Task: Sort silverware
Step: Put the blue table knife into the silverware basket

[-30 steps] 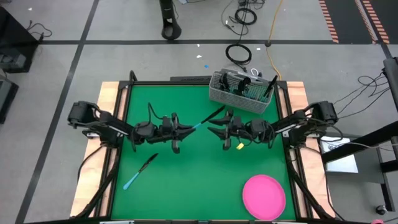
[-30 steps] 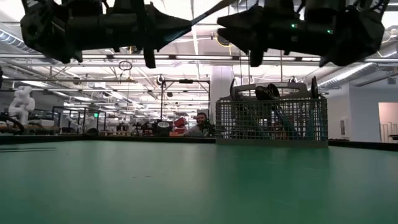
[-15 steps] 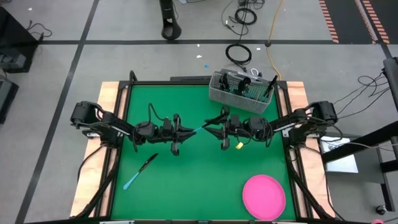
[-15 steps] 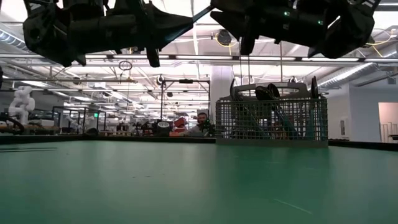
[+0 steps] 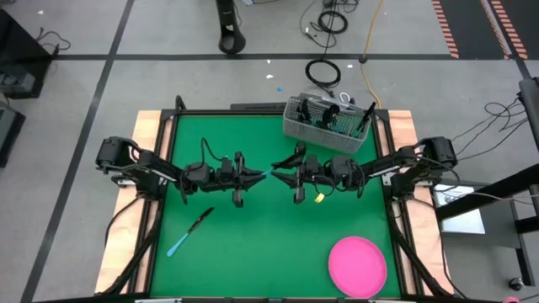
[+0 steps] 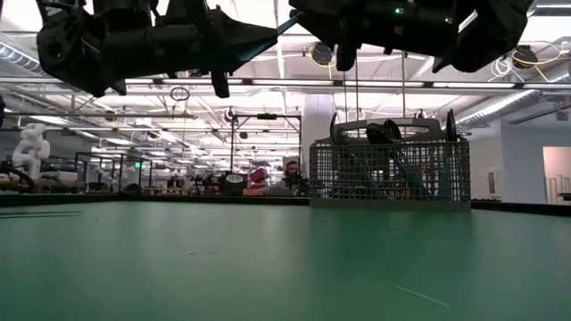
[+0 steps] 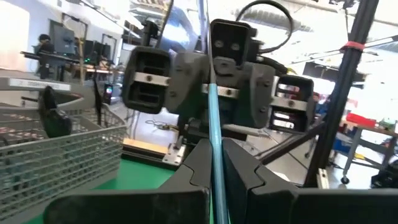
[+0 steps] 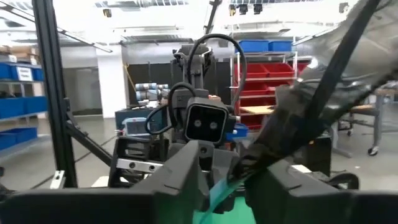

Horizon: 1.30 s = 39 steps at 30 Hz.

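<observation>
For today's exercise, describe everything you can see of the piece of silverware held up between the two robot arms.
The utensil has a thin light blue handle and a dark head. It hangs in the air above the green table, tilted. The left hand is shut on its blue handle; the right hand surrounds its dark end. Which kind of utensil cannot be told.

Green table, caddy and plate

A grey wire-mesh caddy (image 5: 328,123) stands at the far edge of the green-topped table (image 5: 253,244), and a round pink plate (image 5: 357,266) lies near the front right corner; black cables (image 5: 323,72) coil on the floor beyond.
</observation>
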Each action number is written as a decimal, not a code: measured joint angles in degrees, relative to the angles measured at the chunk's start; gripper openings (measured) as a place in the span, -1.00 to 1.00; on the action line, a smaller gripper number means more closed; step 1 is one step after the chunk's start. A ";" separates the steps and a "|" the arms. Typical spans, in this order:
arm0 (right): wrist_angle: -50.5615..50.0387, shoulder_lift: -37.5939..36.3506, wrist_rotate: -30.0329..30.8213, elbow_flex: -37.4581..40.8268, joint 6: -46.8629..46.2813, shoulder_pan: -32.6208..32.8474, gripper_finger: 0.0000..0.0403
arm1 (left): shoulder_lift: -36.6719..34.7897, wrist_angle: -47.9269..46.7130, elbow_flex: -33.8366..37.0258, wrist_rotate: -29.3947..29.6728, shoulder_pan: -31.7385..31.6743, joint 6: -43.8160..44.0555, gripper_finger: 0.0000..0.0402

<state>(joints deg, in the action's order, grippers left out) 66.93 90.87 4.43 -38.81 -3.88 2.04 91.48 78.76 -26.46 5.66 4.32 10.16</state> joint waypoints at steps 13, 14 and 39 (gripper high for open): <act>-4.06 -0.75 0.21 -0.01 0.28 0.61 -0.98 | -0.02 -3.96 -0.04 0.08 -0.18 -0.09 -0.57; -4.17 -1.35 0.22 0.00 0.29 0.70 -0.98 | -0.02 -4.73 -0.04 -0.49 -0.20 -0.17 -0.53; -80.25 -49.62 37.03 -0.02 -8.32 -4.94 -1.00 | -25.46 -49.23 -0.07 3.04 -1.91 -1.65 -0.06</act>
<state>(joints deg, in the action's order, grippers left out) -13.33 41.25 41.46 -38.83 -12.19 -2.91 66.02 29.53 -26.52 8.70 2.42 8.51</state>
